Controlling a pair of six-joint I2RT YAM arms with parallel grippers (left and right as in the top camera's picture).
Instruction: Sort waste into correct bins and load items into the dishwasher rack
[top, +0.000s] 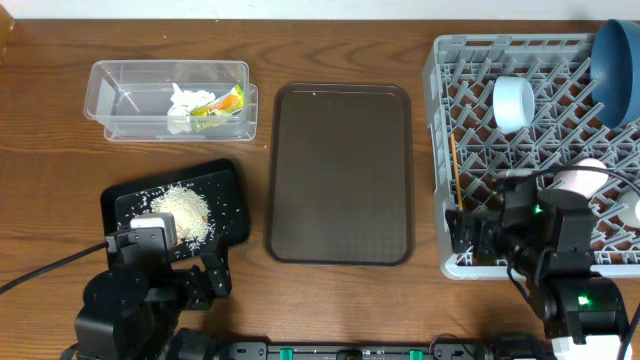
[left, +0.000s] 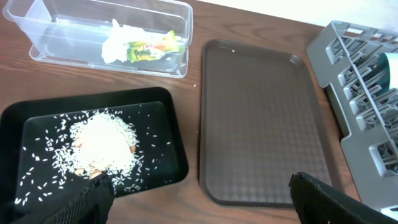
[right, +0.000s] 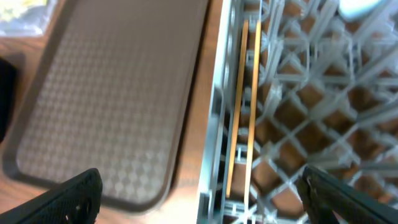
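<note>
Chopsticks (right: 237, 106): two, side by side at the dishwasher rack (right: 214, 124) edge, just ahead of the right gripper (right: 205, 198), which is spread wide and empty. Overhead resolves only one thin line. Rice (left: 102, 143) in the black tray (left: 168, 124), ahead of the left gripper (left: 205, 202), also wide and empty.

Clear tub (left: 37, 28) at 11 o'clock. White tissue (left: 115, 46) and yellow-green wrapper (left: 152, 50) inside, touching.
Black tray (left: 175, 134) at 8 o'clock. White rice (left: 102, 143) piled in middle, loose grains around it.
Brown tray (left: 264, 124) in middle.
Grey rack (left: 360, 93) at 3 o'clock.
Left gripper (left: 202, 200) at 8 o'clock, tips wide apart.
</note>
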